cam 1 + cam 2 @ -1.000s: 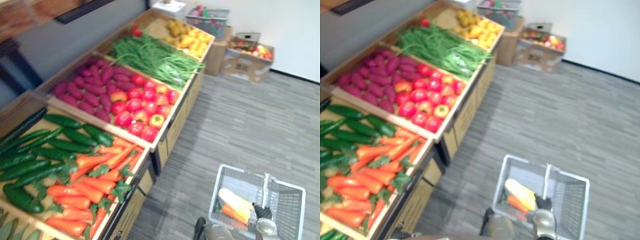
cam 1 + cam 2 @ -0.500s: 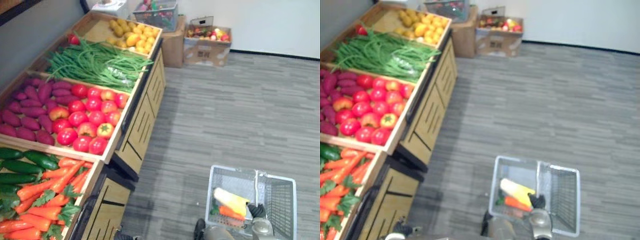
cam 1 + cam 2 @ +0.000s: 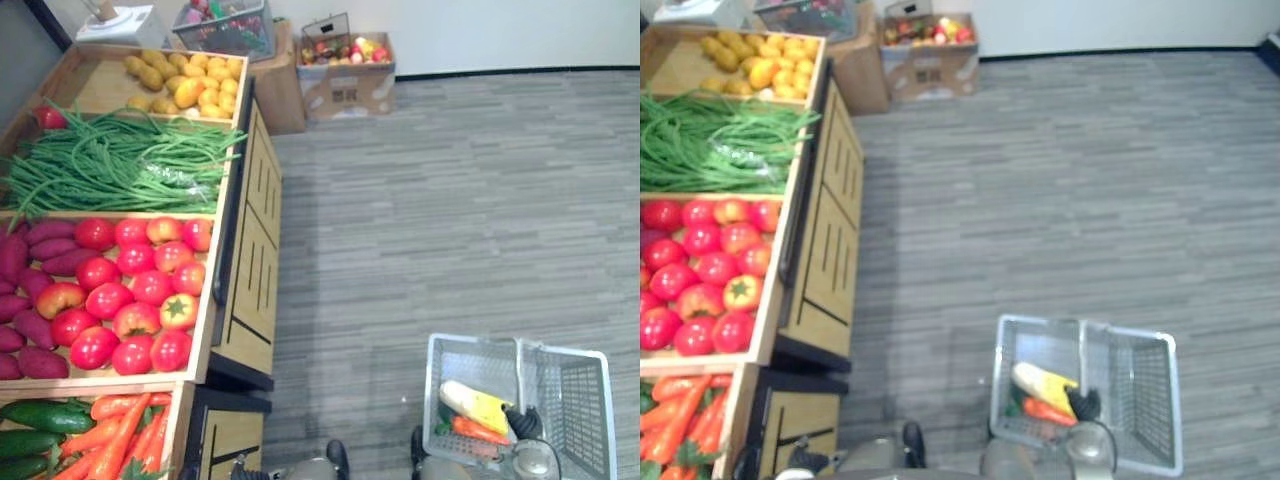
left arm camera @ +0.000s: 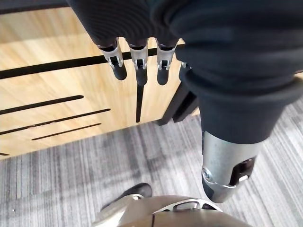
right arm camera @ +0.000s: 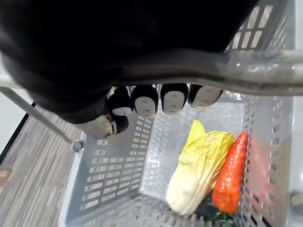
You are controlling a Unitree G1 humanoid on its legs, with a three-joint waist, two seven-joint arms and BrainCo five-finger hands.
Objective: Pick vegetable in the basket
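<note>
A grey plastic basket [image 3: 582, 405] hangs at my lower right over the floor. Inside it lie a pale yellow cabbage [image 5: 199, 165] and an orange carrot [image 5: 229, 177], side by side against one wall. My right hand [image 5: 158, 99] is shut on the basket's handle [image 5: 236, 66], fingers curled round the bar from above. In the left eye view that hand [image 3: 522, 420] is a dark shape at the handle's near end. My left hand [image 4: 137, 64] hangs open beside the wooden stand's front panel [image 4: 57, 99], holding nothing.
A wooden produce stand [image 3: 250, 290] runs along the left, with crates of tomatoes [image 3: 130, 295], purple sweet potatoes [image 3: 30, 260], green beans [image 3: 120, 165], yellow produce [image 3: 185, 85], carrots [image 3: 125, 445] and cucumbers [image 3: 40, 415]. A cardboard box [image 3: 345, 65] of fruit stands by the far wall.
The camera has swung round, so the stand now sits further left and more grey floor shows. The basket stays in my right hand with the same two vegetables in it.
</note>
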